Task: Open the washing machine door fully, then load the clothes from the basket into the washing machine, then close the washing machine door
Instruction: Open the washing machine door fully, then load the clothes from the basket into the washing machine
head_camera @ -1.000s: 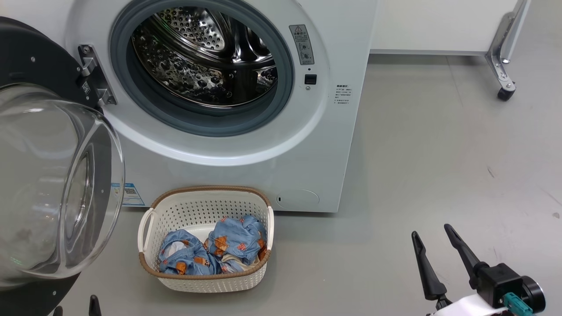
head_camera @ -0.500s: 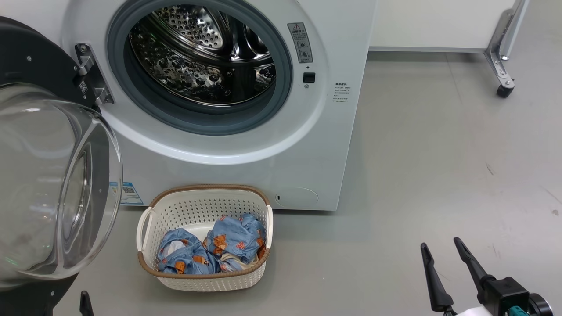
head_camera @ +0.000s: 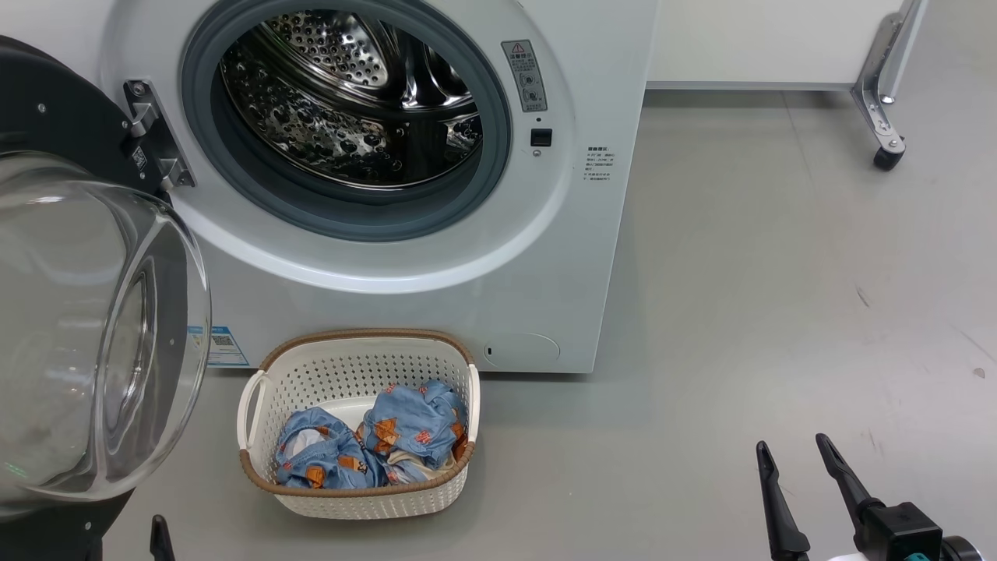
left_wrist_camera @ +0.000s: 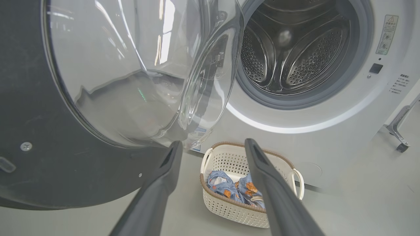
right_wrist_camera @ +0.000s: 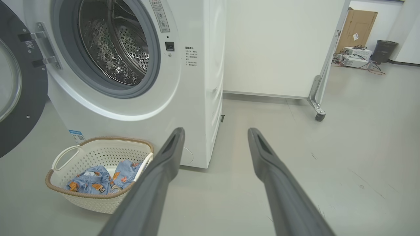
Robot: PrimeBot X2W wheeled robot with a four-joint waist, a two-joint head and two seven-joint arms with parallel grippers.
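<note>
- The washing machine [head_camera: 436,304] is standing on the floor [head_camera: 779,312], with its opening facing the robot.
- The washing machine door [head_camera: 78,335] is hanging swung out at the machine's left.
- The basket [head_camera: 358,336] is sitting on the floor just in front of the machine, below the opening and right of the door.
- The clothes [head_camera: 374,448] are lying in the basket, against its near wall.
- A wheeled panel leg [head_camera: 876,117] is standing behind and right of the machine.
- The right gripper [head_camera: 791,442] is hanging over the floor, well right of the basket.

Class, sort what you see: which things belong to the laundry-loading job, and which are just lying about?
Job: washing machine, door, basket, clothes.
Lying about: wheeled partition, cardboard box, dark bin.
</note>
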